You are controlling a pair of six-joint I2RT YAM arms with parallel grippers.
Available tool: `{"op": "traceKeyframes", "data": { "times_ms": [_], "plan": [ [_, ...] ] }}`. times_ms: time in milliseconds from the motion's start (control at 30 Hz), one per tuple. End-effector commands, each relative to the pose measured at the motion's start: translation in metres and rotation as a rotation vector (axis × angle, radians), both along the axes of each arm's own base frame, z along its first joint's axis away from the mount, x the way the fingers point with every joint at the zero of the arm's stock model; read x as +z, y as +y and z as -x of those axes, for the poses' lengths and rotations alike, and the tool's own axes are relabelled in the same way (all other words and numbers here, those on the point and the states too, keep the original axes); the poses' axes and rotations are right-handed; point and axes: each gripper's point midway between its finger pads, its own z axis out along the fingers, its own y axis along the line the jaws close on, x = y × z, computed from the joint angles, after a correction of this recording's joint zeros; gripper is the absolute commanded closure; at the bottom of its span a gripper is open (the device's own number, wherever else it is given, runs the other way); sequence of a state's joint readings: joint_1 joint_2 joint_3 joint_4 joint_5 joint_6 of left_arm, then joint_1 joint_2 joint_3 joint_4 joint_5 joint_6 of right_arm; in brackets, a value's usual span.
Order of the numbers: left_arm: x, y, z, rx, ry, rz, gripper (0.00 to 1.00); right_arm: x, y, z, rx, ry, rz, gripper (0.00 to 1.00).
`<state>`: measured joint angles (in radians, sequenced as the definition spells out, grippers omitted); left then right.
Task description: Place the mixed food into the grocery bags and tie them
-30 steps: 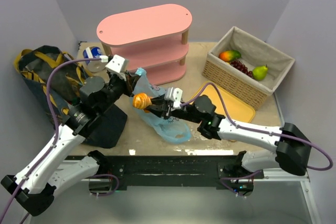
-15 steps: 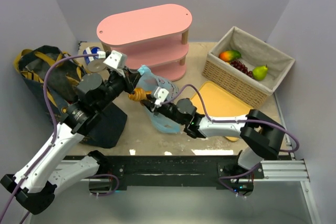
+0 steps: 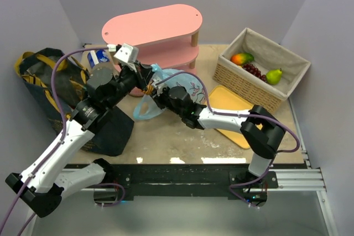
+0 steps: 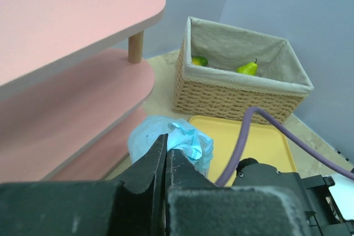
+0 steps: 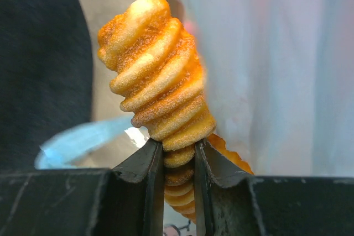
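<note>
1. Moved since a second ago: the right tool (image 3: 154,93) has carried the bread (image 3: 147,88) down below the left tool (image 3: 145,73). The plastic carrier bag (image 3: 178,84) is now lifted in front of the pink shelf (image 3: 152,26).
2. Bread (image 5: 157,87): long, orange, spiral-ridged, with a grainy crust.
3. Right tool (image 5: 177,148) is clamped on the bread's lower part. Most of the loaf sticks out past the fingertips, and the pale bag film is just beside it.
4. Left tool (image 4: 166,143) is closed, pinching a bunched light-blue edge of the plastic carrier bag (image 4: 145,135).
5. Denim tote (image 3: 38,75) sits at far left, well apart from the bread.
</note>
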<state>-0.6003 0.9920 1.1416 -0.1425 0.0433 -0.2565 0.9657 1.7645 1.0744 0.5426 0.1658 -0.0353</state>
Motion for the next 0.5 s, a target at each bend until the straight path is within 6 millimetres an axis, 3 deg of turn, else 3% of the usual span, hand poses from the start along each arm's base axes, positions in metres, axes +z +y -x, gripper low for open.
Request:
{"op": "traceKeyframes", "data": {
  "times_ms": [0,133,267,467],
  "plan": [
    [0.075,0.022,0.018,0.036,-0.216,0.062,1.0,-0.01,-0.022,-0.01,-0.093,0.095,0.088,1.0],
    [0.083,0.034,0.029,0.054,-0.253,0.064,1.0,-0.019,-0.047,-0.01,-0.172,0.129,0.183,1.0],
    [0.086,0.04,0.037,0.057,-0.27,0.074,1.0,-0.01,-0.059,-0.006,-0.184,0.136,0.199,1.0],
    [0.06,0.034,0.025,0.059,-0.226,0.012,1.0,0.021,-0.06,0.011,-0.113,0.122,0.14,1.0]
  ]
}}
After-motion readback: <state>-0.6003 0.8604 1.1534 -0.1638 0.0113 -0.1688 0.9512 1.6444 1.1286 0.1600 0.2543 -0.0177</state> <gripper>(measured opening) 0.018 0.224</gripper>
